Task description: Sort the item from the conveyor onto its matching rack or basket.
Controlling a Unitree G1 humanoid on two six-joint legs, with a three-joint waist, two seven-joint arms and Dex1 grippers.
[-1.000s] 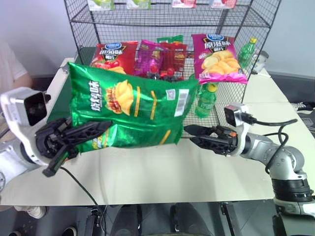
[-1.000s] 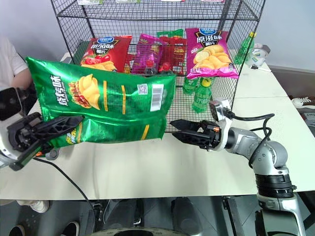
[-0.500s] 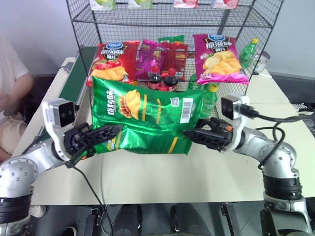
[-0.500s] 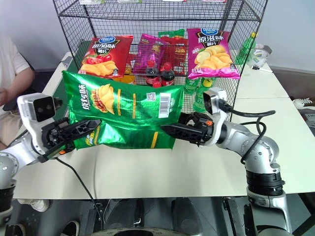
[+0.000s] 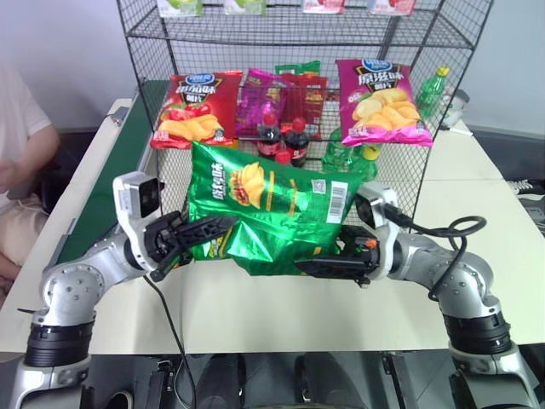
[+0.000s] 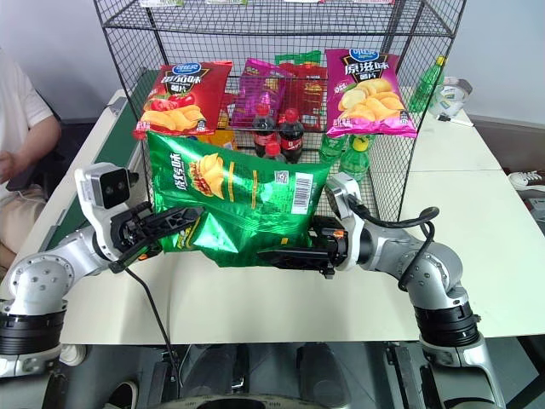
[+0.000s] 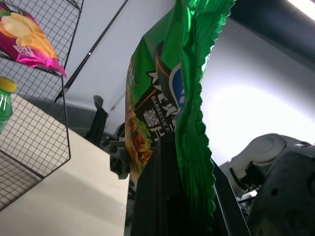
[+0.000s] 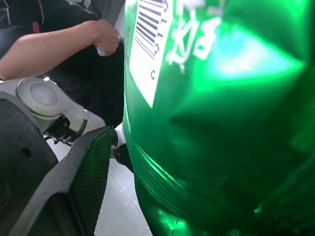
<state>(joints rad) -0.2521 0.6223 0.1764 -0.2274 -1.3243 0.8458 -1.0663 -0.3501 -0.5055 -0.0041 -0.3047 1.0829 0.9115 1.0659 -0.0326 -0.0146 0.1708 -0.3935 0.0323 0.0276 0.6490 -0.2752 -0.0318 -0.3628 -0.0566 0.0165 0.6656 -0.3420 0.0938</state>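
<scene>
Above the table [image 5: 255, 315], with left gripper [image 5: 223, 225] clamped on the green crisp bag [image 5: 268, 217], close the spread right gripper [image 5: 308, 266] squarely before releasing.

A large shiny green crisp bag [image 5: 271, 211] hangs above a pale table [image 5: 255, 311], barcode patch facing the camera. The left gripper [image 5: 207, 232] pinches the bag's lower left corner, its black fingers clamped together on the foil. The right gripper [image 5: 317, 266] reaches in from the opposite side, its fingers spread around the bag's lower right edge. Behind both grippers stands a black wire rack [image 5: 400, 162] holding a red crisp bag [image 5: 189, 109], a magenta crisp bag [image 5: 380, 100] and bottles. Beyond the left gripper runs a dark green conveyor [image 5: 111, 187], with a person's arm [image 5: 21, 162] past it.
</scene>
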